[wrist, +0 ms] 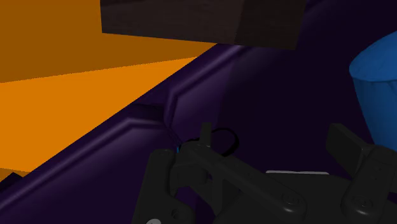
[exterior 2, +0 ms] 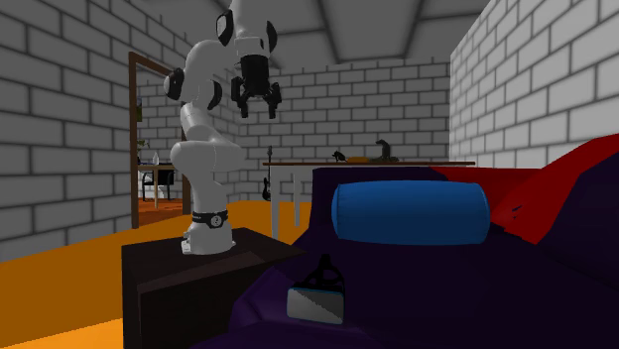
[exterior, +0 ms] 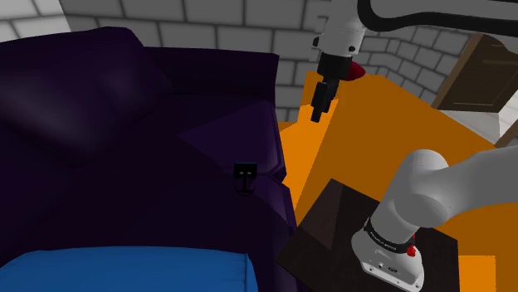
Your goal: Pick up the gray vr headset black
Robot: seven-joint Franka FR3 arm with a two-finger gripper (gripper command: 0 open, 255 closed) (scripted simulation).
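Tool (exterior 2: 257,109) open, empty, well apart from headset (exterior: 245,176).

Dim, directional lighting with hard-edged shadows

The white arm (exterior 2: 201,149) rises from its base, bends over at the top above and behind the jaws, and carries the wrist (exterior: 344,35) directly over them; the black gripper (exterior 2: 256,107) hangs high, pointing downward; its two fingers (wrist: 205,137) stand well apart, the jaws open and clasping nothing
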